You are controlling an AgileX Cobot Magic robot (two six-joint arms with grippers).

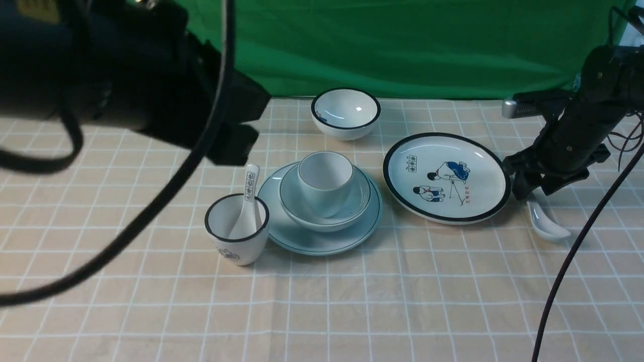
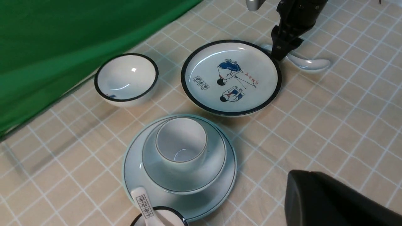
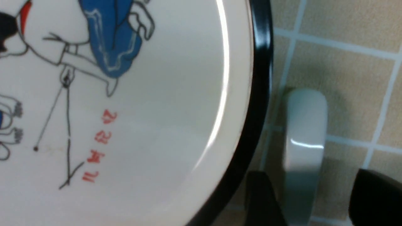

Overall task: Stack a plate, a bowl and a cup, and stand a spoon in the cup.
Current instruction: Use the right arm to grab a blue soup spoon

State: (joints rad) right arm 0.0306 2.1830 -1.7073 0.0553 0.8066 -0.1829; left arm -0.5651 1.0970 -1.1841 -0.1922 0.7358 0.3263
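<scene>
The pale blue plate point(image 1: 322, 240) lies mid-table with the pale blue bowl point(image 1: 327, 213) on it and the pale blue cup point(image 1: 324, 183) upright in the bowl; the stack also shows in the left wrist view, with the plate point(image 2: 216, 191), the bowl point(image 2: 216, 166) and the cup point(image 2: 181, 147). The plain white spoon point(image 1: 547, 224) lies on the cloth at the right. My right gripper point(image 1: 532, 193) is open and low over its handle point(image 3: 304, 138), one finger point(image 3: 260, 197) on each side. My left gripper point(image 2: 310, 173) hangs high at the left, shut and empty.
A black-rimmed cartoon plate point(image 1: 447, 177) lies close beside the spoon. A black-rimmed white bowl point(image 1: 345, 113) stands at the back. A black-rimmed printed cup point(image 1: 236, 236) holding a marked spoon point(image 1: 249, 193) touches the blue plate's left edge. Green backdrop behind.
</scene>
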